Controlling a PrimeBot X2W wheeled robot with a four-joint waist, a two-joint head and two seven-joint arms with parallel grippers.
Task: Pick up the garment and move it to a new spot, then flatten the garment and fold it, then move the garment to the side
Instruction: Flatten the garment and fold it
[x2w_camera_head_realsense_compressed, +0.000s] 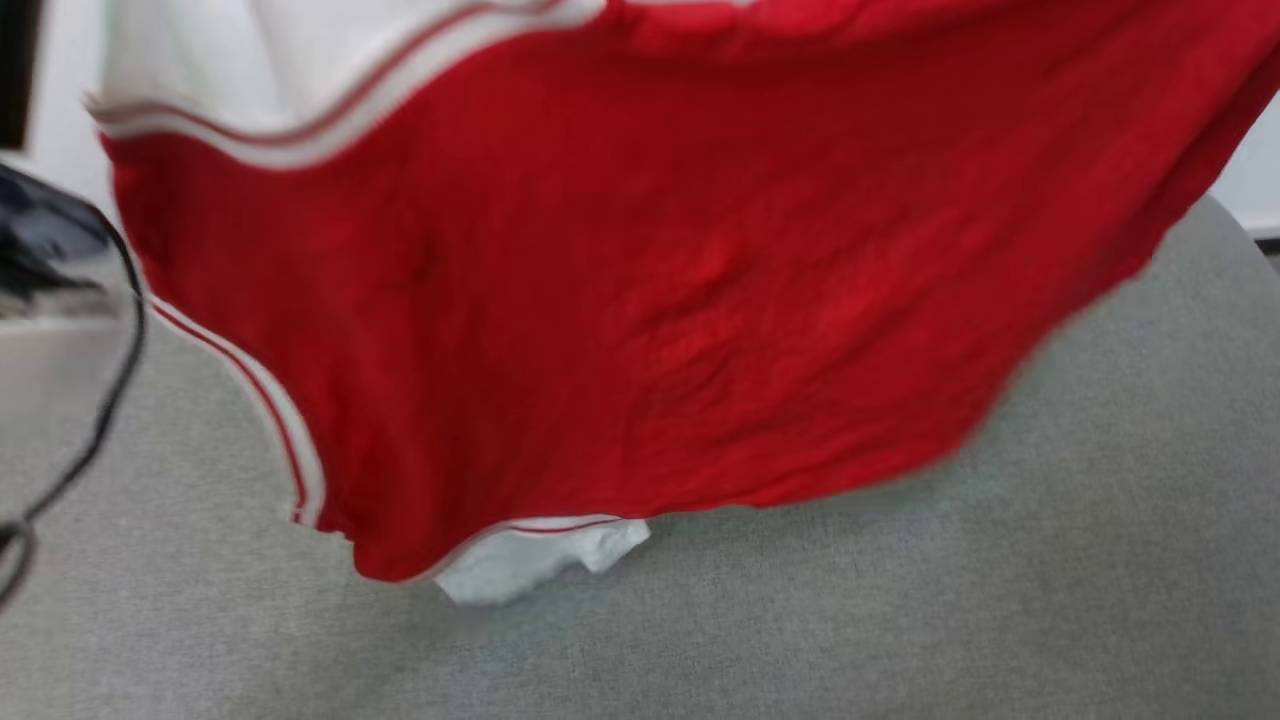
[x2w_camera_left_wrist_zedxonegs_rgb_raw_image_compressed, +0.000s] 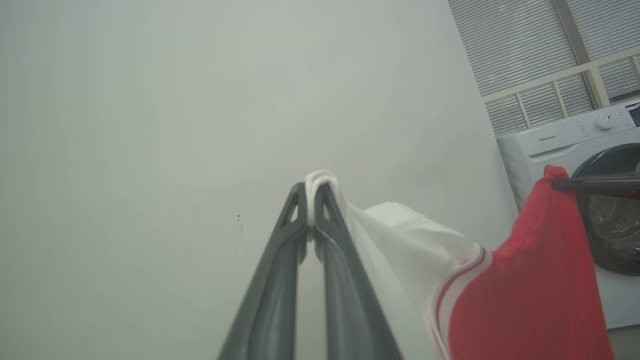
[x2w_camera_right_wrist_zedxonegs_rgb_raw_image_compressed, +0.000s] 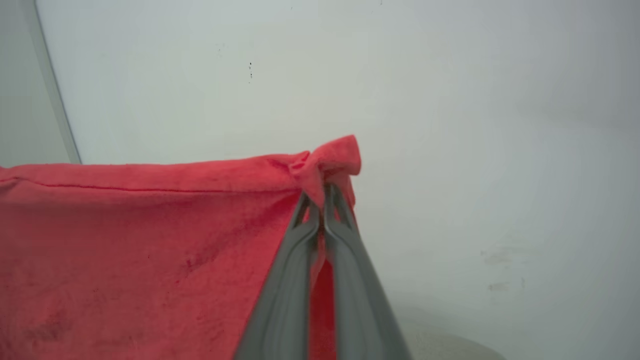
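The garment (x2w_camera_head_realsense_compressed: 640, 290) hangs spread in the air above the grey table (x2w_camera_head_realsense_compressed: 1050, 580), its plain red side towards the head camera, with a white sleeve (x2w_camera_head_realsense_compressed: 540, 560) drooping at its lower edge. In the left wrist view my left gripper (x2w_camera_left_wrist_zedxonegs_rgb_raw_image_compressed: 311, 192) is shut on the tip of a white sleeve (x2w_camera_left_wrist_zedxonegs_rgb_raw_image_compressed: 400, 235), and the red body (x2w_camera_left_wrist_zedxonegs_rgb_raw_image_compressed: 530, 290) hangs to the right. There the other arm's dark fingers (x2w_camera_left_wrist_zedxonegs_rgb_raw_image_compressed: 595, 184) pinch a red corner. My right gripper (x2w_camera_right_wrist_zedxonegs_rgb_raw_image_compressed: 322, 192) is shut on a bunched red corner of the garment (x2w_camera_right_wrist_zedxonegs_rgb_raw_image_compressed: 150, 260), whose hem stretches away to the left.
A pale wall stands behind both grippers. A white washing machine (x2w_camera_left_wrist_zedxonegs_rgb_raw_image_compressed: 565, 145) with a dark round door and a louvred window (x2w_camera_left_wrist_zedxonegs_rgb_raw_image_compressed: 525, 45) show at the right of the left wrist view. A dark cable (x2w_camera_head_realsense_compressed: 95, 420) hangs at the head view's left.
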